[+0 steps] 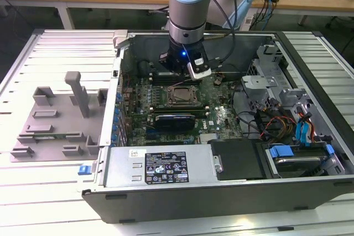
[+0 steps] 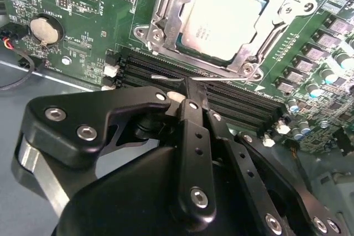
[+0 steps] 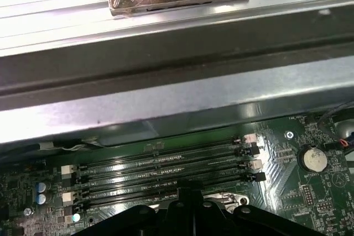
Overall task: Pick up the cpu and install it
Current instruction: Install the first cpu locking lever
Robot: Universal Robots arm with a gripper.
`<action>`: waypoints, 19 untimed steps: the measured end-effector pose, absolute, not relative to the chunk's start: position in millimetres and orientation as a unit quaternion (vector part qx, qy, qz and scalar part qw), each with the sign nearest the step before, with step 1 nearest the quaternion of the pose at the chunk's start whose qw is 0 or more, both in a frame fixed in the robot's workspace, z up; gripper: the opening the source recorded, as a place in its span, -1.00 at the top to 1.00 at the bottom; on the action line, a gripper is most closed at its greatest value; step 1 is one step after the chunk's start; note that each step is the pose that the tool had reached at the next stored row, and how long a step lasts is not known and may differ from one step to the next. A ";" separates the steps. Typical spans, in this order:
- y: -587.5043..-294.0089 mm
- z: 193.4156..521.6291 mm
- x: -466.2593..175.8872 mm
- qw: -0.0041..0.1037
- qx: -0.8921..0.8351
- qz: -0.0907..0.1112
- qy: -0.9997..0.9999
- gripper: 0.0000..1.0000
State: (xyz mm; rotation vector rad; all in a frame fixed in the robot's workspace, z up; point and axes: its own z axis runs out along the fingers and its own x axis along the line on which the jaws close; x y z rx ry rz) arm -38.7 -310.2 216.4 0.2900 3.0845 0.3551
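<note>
The cpu [image 2: 221, 20] already sits in the socket [image 2: 166, 4] on the motherboard [image 2: 83, 4]; in the second wrist view its silvery-white top lies flat inside the metal frame. In the exterior view the cpu [image 1: 181, 95] shows as a pale square in the middle of the board, inside the open computer case [image 1: 221, 192].

The end effector [image 2: 189, 81] is just beside the socket, above the memory slots [image 2: 232, 100], and apart from the cpu. Its fingers [image 2: 191, 131] are pressed together to one thin tip, and nothing is between them. In the exterior view the end effector [image 1: 185, 73] hangs low in the case, at the far side of the socket.

From this I judge that the pick-up and the placing are done. The retention frame seems to lie around the cpu, but I cannot tell if its lever is locked, so the closing may be left.

On the tabletop [image 1: 55, 192], at the exterior view's left, the grey tray [image 1: 55, 120] stands right beside the case.
</note>
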 end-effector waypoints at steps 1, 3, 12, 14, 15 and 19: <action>-310.2 216.0 -38.7 0.012 0.100 0.114 0.988 0.79; -310.2 213.9 -38.7 0.015 0.123 0.113 0.986 0.79; -309.7 208.0 -38.8 0.023 0.191 0.109 0.975 0.79; -306.4 208.1 -39.9 0.024 0.193 0.106 0.975 0.79; -305.0 208.1 -40.6 0.024 0.194 0.106 0.975 0.79; -304.1 208.1 -42.8 0.025 0.197 0.105 0.974 0.79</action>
